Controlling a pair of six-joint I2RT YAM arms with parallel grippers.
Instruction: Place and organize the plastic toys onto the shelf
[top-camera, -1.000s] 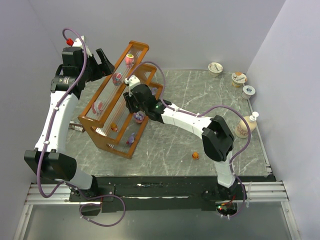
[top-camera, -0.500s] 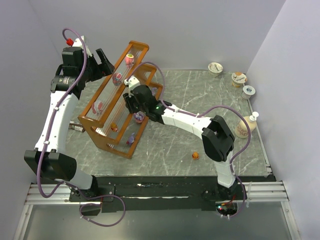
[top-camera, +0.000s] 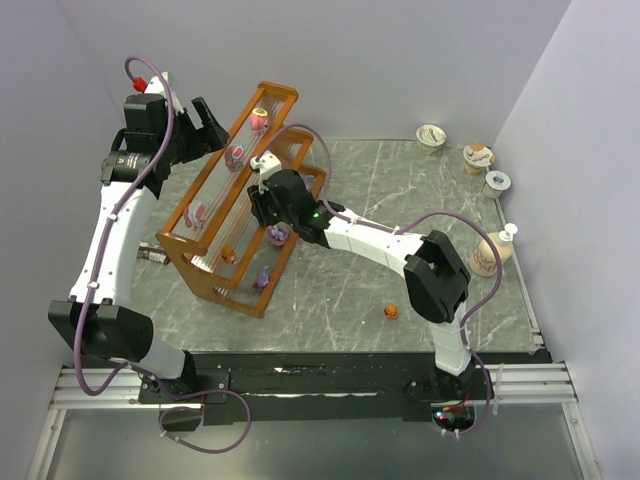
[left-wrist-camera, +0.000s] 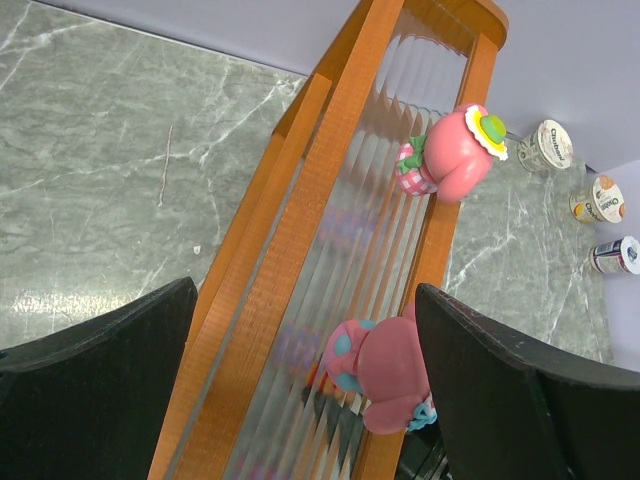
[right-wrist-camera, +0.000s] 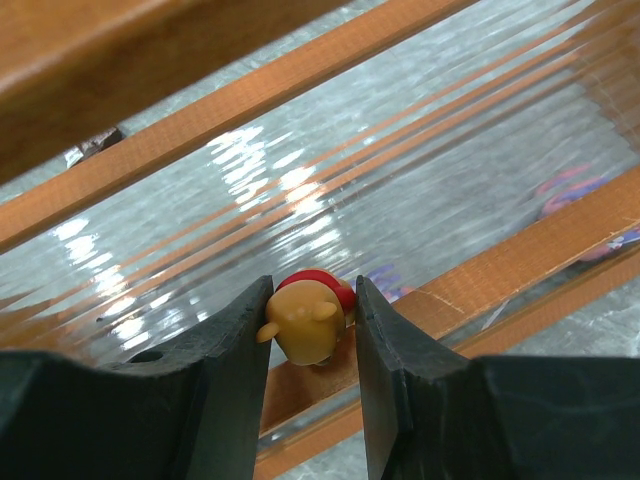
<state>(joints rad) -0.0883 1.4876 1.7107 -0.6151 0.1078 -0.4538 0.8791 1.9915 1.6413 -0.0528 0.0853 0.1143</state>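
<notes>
1. In the top external view, the large orange-brown wooden stepped shelf (top-camera: 278, 93) is standing at an angle on the left half of the grey marbled table (top-camera: 400, 180).
   - Small pink plastic toys (top-camera: 259, 120) are sitting along its top tier.
   - A small orange toy (top-camera: 229, 254) is resting on the middle tier and a small purple toy (top-camera: 263, 275) on the lowest tier.
   - The right gripper (top-camera: 264, 212) is reaching in over the middle of the shelf, and its grip is hidden from this angle.
   - The left gripper (top-camera: 208, 122) is hovering by the far side of the top rail.
   - A lone orange plastic toy (top-camera: 391, 311) is lying on the table, well apart from the shelf.
   - A beige bottle (top-camera: 490, 252) and three round foil-lidded cups (top-camera: 477, 157) are standing near the table's right edge.

2. In the left wrist view, the left gripper (left-wrist-camera: 305, 300) is holding its jaws spread wide and gripping nothing.
   - Its black fingers (left-wrist-camera: 90, 400) are framing the shelf (left-wrist-camera: 340, 130), but whether they are straddling the rail cannot be told.
   - A round pink toy with a yellow-and-green hat (left-wrist-camera: 455, 155) is perching by the tier's right rail.
   - A second pink toy with teal patches (left-wrist-camera: 385, 370) is sitting nearer the camera on the same side.
   - The cups (left-wrist-camera: 548, 145) are showing beyond the shelf.

3. In the right wrist view, the right gripper (right-wrist-camera: 312, 310) is pinching a tiny tan-orange plastic figure with a red top (right-wrist-camera: 305, 325).
   - Its two black fingers (right-wrist-camera: 230, 380) are pressing on either side of the figure.
   - The figure is hanging right at an orange wooden slat of the shelf (right-wrist-camera: 480, 270), but whether it is touching the slat cannot be told.
   - The ribbed translucent tier behind it is glinting.
</notes>
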